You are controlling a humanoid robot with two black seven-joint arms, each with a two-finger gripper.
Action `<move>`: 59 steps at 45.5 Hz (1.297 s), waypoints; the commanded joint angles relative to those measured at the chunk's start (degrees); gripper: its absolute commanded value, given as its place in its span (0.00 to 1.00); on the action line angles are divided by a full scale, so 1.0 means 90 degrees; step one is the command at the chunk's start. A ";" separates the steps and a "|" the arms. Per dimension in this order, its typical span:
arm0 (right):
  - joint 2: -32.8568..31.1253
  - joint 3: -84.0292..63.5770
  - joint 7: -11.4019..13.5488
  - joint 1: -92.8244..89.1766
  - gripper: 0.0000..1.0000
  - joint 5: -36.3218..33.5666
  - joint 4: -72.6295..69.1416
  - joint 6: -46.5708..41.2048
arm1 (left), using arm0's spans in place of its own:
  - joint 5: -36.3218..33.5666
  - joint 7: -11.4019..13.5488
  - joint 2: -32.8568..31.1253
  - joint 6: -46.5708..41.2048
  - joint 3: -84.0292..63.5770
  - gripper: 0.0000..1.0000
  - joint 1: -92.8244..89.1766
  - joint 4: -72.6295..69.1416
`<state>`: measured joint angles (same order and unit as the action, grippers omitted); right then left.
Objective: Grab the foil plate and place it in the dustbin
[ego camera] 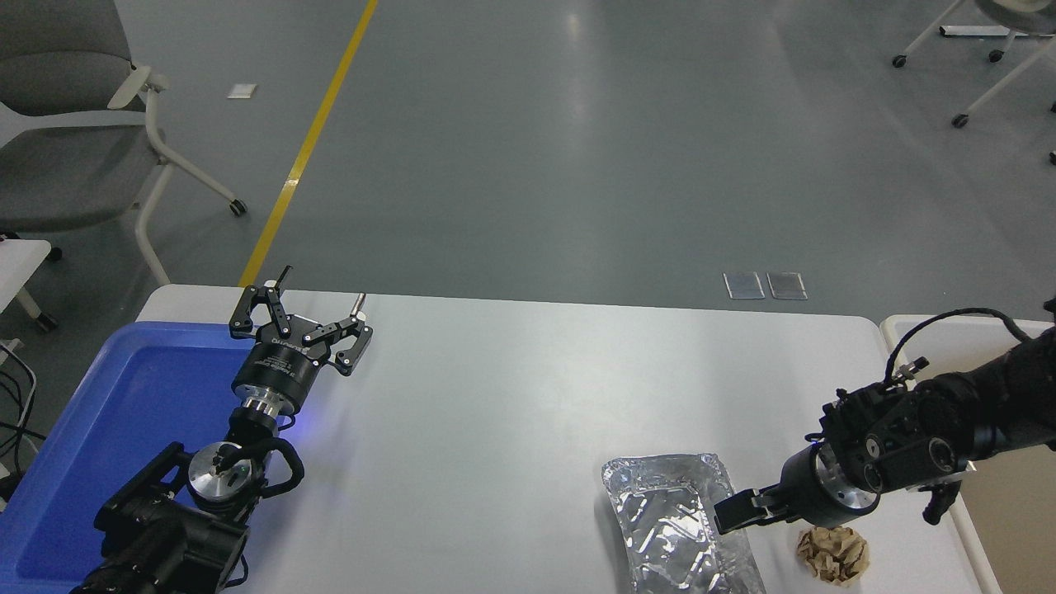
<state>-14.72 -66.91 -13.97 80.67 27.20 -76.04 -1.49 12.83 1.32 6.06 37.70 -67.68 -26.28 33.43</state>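
Left gripper (301,318), fingers spread wide and empty, rests parked at the table's near left beside the blue tray (91,429). White table (495,396) stands on a grey floor with a yellow line (309,140); a grey chair (58,124) sits far left. Foil plate (672,524) lies flat at the near right. Right gripper (730,516) is at the plate's right rim; its opening cannot be told. Crumpled brown paper ball (833,554) lies just beyond. Dustbin (899,326) adjoins the table's right edge.
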 commanded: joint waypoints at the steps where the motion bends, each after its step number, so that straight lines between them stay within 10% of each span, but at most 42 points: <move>1: 0.0132 0.0081 -0.0001 -0.0554 0.99 -0.0015 0.0295 0.0487 | 0.0000 0.0000 0.0000 0.0000 0.0000 0.99 0.0000 -0.0003; 21: 0.0191 0.0072 -0.0020 -0.1121 0.85 0.0034 0.0559 0.1210 | 0.0000 0.0000 0.0010 0.0000 0.0000 0.99 0.0000 -0.0003; 30: 0.0406 -0.0036 -0.0040 -0.1082 0.00 0.0541 0.0520 0.1250 | 0.0000 0.0000 0.0000 0.0000 0.0000 0.99 0.0000 -0.0003; 59: 0.0347 -0.0368 -0.0137 -0.0448 0.00 0.0786 0.0295 0.1396 | 0.0000 0.0000 0.0000 0.0000 0.0000 0.99 0.0000 -0.0003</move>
<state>-11.43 -68.33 -15.06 74.14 34.11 -72.09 10.82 12.83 1.26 6.07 37.70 -67.67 -26.28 33.44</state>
